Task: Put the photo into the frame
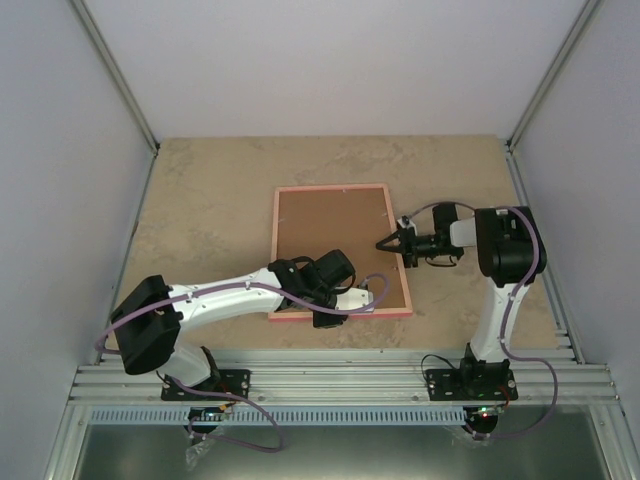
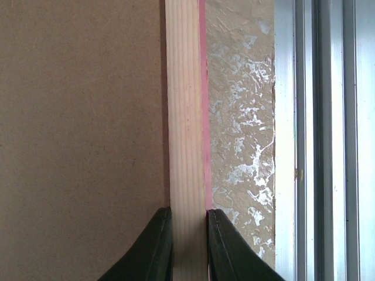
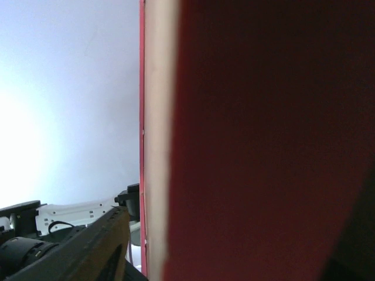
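The frame (image 1: 330, 188) lies back-up on the table, with the brown backing board (image 1: 335, 235) set inside it. The photo is hidden. My left gripper (image 1: 328, 318) is shut across the frame's near rail. In the left wrist view both black fingers press the pale wood rail (image 2: 186, 117), with the gripper (image 2: 188, 215) astride it. My right gripper (image 1: 382, 243) is at the frame's right rail, its fingers converging on it. In the right wrist view the rail (image 3: 155, 117) runs close beside one finger (image 3: 99, 240). The other finger is lost in dark red blur.
The beige stone-pattern tabletop (image 1: 210, 200) surrounds the frame. An aluminium rail (image 1: 340, 380) runs along the near edge, close to the left gripper, and also shows in the left wrist view (image 2: 304, 140). White walls (image 1: 340, 60) enclose the back and sides.
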Robot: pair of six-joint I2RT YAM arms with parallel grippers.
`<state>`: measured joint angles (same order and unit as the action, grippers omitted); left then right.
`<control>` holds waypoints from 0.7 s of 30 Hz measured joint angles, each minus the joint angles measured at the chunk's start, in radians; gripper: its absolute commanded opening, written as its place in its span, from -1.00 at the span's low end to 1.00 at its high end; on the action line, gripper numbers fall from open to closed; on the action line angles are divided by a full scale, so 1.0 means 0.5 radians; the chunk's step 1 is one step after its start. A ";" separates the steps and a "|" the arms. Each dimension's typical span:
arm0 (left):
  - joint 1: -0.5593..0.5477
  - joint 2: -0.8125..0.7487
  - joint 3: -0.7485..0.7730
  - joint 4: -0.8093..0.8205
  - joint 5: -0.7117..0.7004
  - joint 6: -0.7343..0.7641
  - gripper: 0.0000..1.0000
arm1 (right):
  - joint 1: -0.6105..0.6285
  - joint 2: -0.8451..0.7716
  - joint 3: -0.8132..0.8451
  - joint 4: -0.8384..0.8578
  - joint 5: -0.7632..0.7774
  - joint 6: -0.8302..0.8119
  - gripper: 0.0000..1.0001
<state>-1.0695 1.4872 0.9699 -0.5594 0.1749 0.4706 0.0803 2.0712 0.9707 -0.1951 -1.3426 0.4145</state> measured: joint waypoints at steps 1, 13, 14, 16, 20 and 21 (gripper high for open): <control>0.000 0.000 0.000 0.000 0.000 -0.002 -1.00 | 0.001 0.002 0.000 0.016 -0.021 0.018 -0.18; -0.011 -0.101 0.029 -0.018 -0.020 -0.110 -0.33 | -0.066 -0.307 -0.099 0.122 -0.046 0.375 -0.99; -0.011 -0.123 0.050 -0.037 -0.037 -0.113 -0.14 | -0.076 -0.349 -0.097 0.117 -0.037 0.386 -0.99; -0.003 -0.179 0.121 -0.079 -0.077 -0.107 0.25 | -0.095 -0.406 -0.074 0.115 0.006 0.355 -0.99; 0.107 -0.283 0.378 -0.201 -0.050 -0.088 0.89 | -0.189 -0.496 0.111 -0.071 0.154 0.247 -0.99; 0.166 -0.303 0.460 -0.237 -0.025 -0.087 0.97 | -0.215 -0.515 0.187 -0.140 0.182 0.204 -0.99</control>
<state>-0.9867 1.3357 1.1999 -0.6781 0.1623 0.4271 -0.0273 1.8137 1.0641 -0.2653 -1.2514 0.5167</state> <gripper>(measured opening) 0.825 0.208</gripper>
